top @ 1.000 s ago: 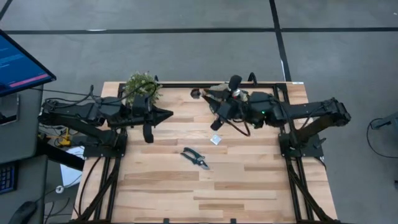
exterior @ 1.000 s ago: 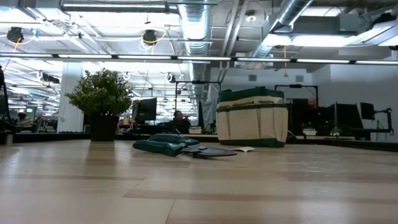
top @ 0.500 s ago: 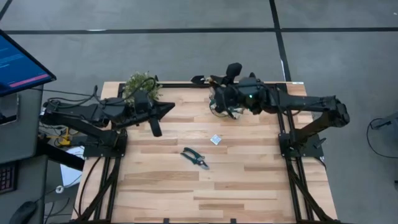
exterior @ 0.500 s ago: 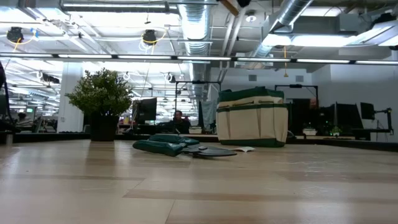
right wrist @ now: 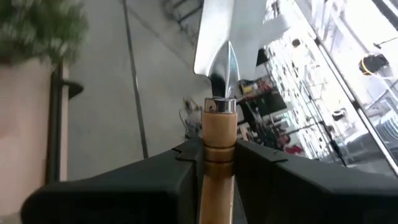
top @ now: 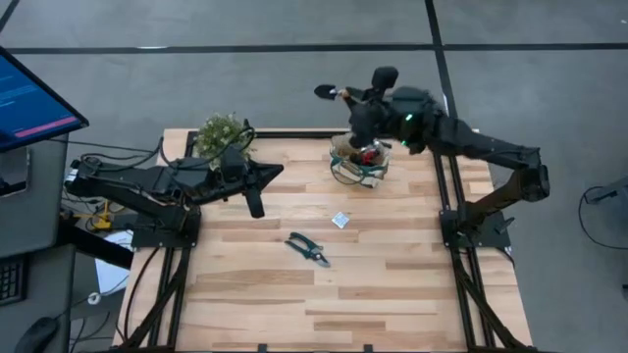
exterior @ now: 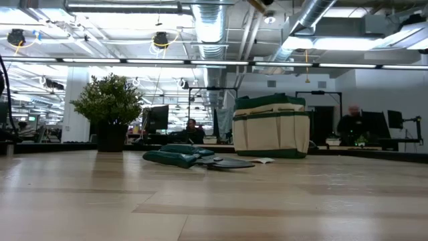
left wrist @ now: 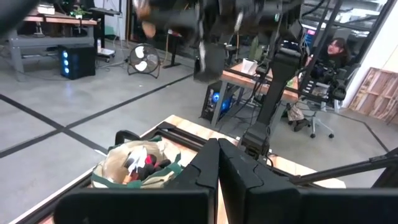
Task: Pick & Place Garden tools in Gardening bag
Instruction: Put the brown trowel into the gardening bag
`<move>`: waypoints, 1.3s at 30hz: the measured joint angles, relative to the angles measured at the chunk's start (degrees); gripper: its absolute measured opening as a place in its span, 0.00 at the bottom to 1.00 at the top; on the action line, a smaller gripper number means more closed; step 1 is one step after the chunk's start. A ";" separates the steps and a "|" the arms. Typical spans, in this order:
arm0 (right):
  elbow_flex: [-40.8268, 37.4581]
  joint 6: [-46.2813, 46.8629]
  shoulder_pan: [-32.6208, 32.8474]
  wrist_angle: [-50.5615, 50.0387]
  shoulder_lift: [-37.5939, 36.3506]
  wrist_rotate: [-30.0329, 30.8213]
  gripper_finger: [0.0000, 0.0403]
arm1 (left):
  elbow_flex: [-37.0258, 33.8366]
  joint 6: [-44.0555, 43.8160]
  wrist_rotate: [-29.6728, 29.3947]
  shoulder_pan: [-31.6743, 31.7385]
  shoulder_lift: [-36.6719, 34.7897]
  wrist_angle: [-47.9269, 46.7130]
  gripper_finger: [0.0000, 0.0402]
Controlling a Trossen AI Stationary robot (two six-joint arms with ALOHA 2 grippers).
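Note:
My right gripper (top: pixel 355 101) is raised above the tan, green-trimmed gardening bag (top: pixel 358 163) and is shut on a silver trowel with a wooden handle (right wrist: pixel 219 124); its blade (top: pixel 324 91) points past the table's far edge. The bag stands on its base near the far edge and holds a red-and-black item (left wrist: pixel 149 163). Dark-handled pruning shears (top: pixel 308 249) lie flat at mid-table. My left gripper (top: pixel 258 199) is shut and empty, above the table left of the bag. My right gripper pinches the trowel's wooden handle (right wrist: pixel 217 163) between its two fingers (right wrist: pixel 180 171), just below the metal collar. The trowel lies along the fingers, blade (right wrist: pixel 229 34) beyond the fingertips. It is lifted clear, high above the bag.
A bushy potted plant (top: pixel 222 134) stands at the far left corner, close to my left arm. A tiny white packet (top: pixel 340 220) lies between the bag and the shears. People sit in the room beyond the table (left wrist: pixel 333 53).
My right gripper has risen with the trowel and gone toward the table's far edge, uncovering the bag in the high view. My left gripper has shifted a little toward the table's right.

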 joint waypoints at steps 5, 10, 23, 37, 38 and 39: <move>8.54 0.93 -0.32 -3.45 -0.04 -6.22 0.14 | 0.00 0.52 0.02 0.00 0.02 1.31 0.01; 15.80 1.61 0.10 -3.36 -0.04 -16.41 0.14 | 0.00 2.00 0.02 0.00 0.00 1.59 0.01; 27.30 -17.10 4.90 1.27 0.97 -53.91 0.14 | 0.00 5.35 1.86 0.00 -0.02 2.07 0.01; 35.92 16.68 7.37 17.12 0.91 -109.35 0.14 | 0.00 13.74 2.22 0.00 -0.17 2.11 0.01; 35.97 19.61 8.60 19.67 0.83 -110.95 0.14 | 0.00 14.18 2.21 0.00 -0.17 2.12 0.01; 36.00 21.65 9.92 21.54 0.77 -112.06 0.14 | 0.00 14.59 2.21 0.00 -0.17 2.12 0.01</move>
